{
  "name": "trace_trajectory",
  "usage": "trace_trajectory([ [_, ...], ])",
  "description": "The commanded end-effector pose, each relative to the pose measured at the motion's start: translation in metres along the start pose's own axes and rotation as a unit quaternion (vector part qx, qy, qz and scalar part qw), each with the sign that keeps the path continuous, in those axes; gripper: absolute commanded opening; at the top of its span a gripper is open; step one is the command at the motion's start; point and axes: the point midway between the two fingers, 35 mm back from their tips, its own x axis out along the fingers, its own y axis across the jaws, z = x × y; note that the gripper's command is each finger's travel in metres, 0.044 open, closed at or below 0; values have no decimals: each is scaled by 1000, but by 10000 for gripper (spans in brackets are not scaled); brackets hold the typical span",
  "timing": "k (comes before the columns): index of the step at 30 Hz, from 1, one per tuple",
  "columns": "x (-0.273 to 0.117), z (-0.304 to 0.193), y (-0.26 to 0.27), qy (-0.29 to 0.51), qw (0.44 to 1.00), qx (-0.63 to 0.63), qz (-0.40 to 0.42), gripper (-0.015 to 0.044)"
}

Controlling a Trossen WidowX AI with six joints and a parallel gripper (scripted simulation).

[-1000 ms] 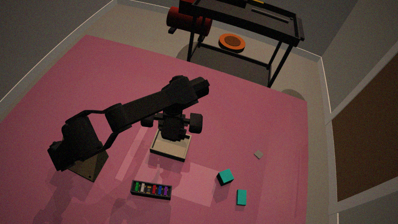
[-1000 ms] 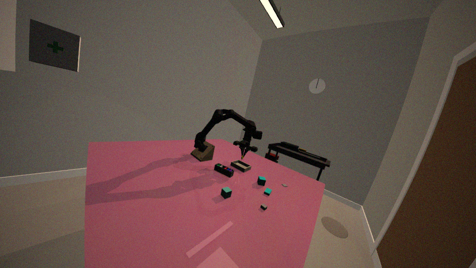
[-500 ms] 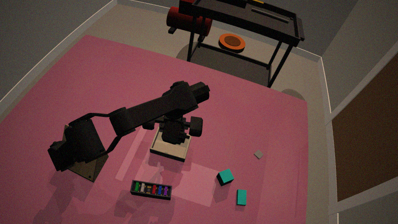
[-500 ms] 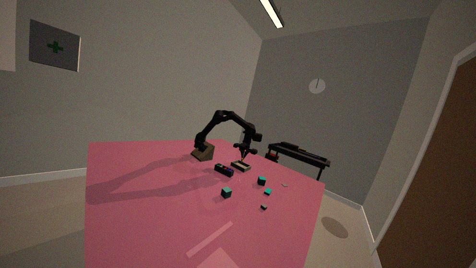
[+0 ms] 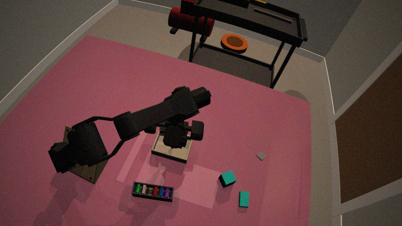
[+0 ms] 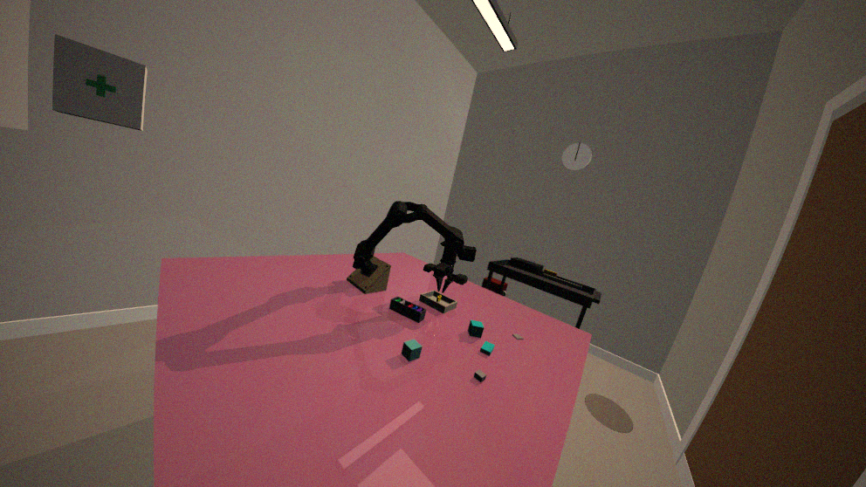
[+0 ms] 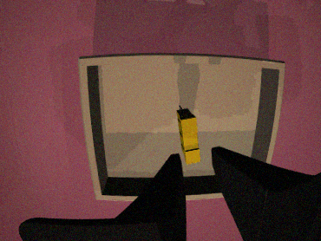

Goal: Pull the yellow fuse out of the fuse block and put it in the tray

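Gripper (image 7: 196,162) hangs over the tray (image 5: 156,146), pointing down. Fingers stand a bit apart, w/ a clear gap each side of the yellow fuse (image 7: 188,139) in the wrist view, so not clamped on it; nothing held. Fuse is inside the tray outline, roughly mid-tray, a little toward the near wall, its lower end between the fingertips. Can't tell if it rests on the tray floor or is just above it. In the exterior view it shows as a small yellow speck (image 6: 438,297) right under the gripper.

Fuse block (image 5: 152,191) sits on the pink mat (image 5: 84,84) nearer the camera than the tray, well apart from gripper & arm. Green, white, red, blue, purple fuses in it; one slot btwn white and red looks vacant.

Other stuff: two teal blocks (image 5: 227,178) (image 5: 244,198) to the right of the fuse block, small grey square (image 5: 261,155) further right, all well clear of the tray. Arm base (image 5: 84,157) left of tray. Black cart (image 5: 244,19) off the mat at the back, orange disc (image 5: 234,42) on the floor under it, red cylinder (image 5: 182,21) beside it. Nothing btwn gripper and tray.
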Motion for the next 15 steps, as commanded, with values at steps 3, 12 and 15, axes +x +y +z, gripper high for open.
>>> trace_trajectory([
  [3, -1, 0, 0, 0, 1000, 0, 0, 210],
  [12, -37, -1, -1, -1, 1000, -4, 1, 330],
  [15, -37, -1, -1, -1, 1000, -4, 1, 330],
])
